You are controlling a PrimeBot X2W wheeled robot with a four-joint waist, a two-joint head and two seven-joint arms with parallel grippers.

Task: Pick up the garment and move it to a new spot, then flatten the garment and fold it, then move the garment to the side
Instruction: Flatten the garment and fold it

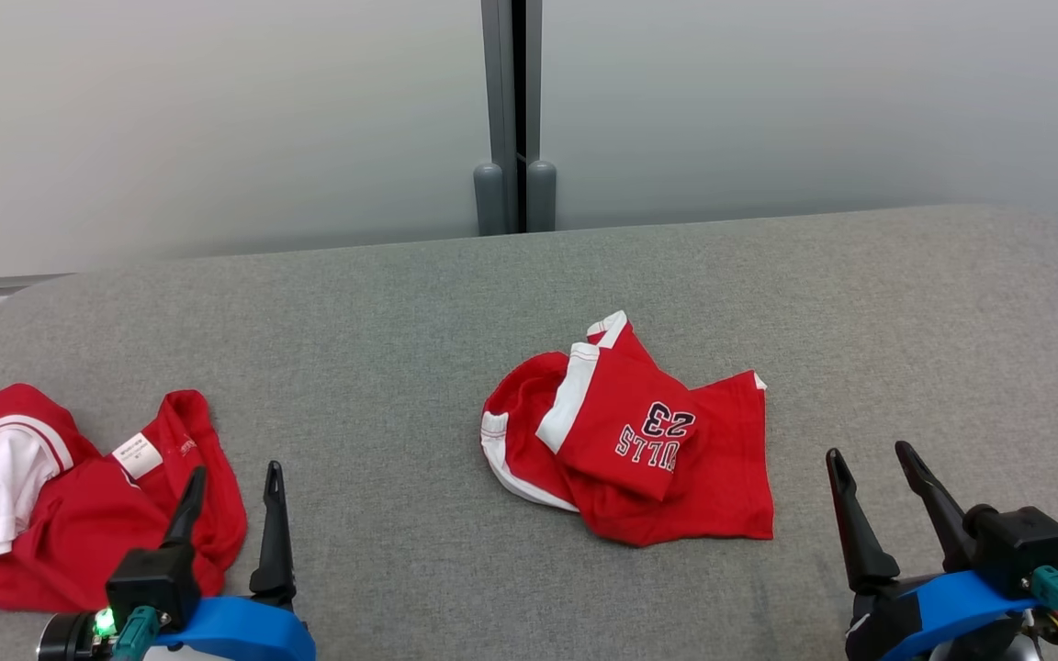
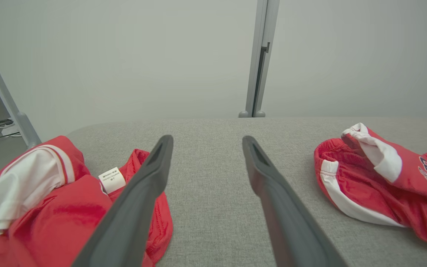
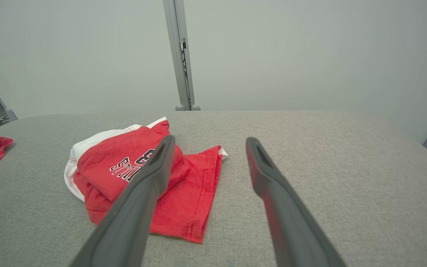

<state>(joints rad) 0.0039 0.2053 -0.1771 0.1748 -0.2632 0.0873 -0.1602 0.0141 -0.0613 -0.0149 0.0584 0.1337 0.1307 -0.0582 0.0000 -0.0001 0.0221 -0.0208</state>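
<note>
Two red garments lie on one grey padded table [image 1: 382, 367], well apart from each other. One, the red shorts [image 1: 639, 441], sits at the middle of the head view. It is partly folded over itself, with white trim along its left edge and one dark print reading "BULLS 23" upside down on the top flap. The other, a red-and-white garment [image 1: 79, 514], is crumpled at the lower left of the frame and shows one small white label [image 1: 137, 455].

Two grippers show along the bottom edge: the left gripper [image 1: 235, 468] at the lower left and the right gripper [image 1: 867, 450] at the lower right. Each has two dark fingers [image 1: 274, 523], four in all, pointing up the frame. Both sets of jaws are spread wide with nothing between them. One finger of the left gripper crosses the right edge of the red-and-white garment in the picture; whether it touches the cloth I cannot tell. The right gripper is to the right of the red shorts and apart from them.

The left wrist view has the red-and-white garment at its lower left and the red shorts at its right edge. The right wrist view has the red shorts left of centre, partly behind one finger.

Two pale wall panels [image 1: 217, 119] stand behind the table at the top of the frame, parted by one grey post [image 1: 511, 92].
</note>
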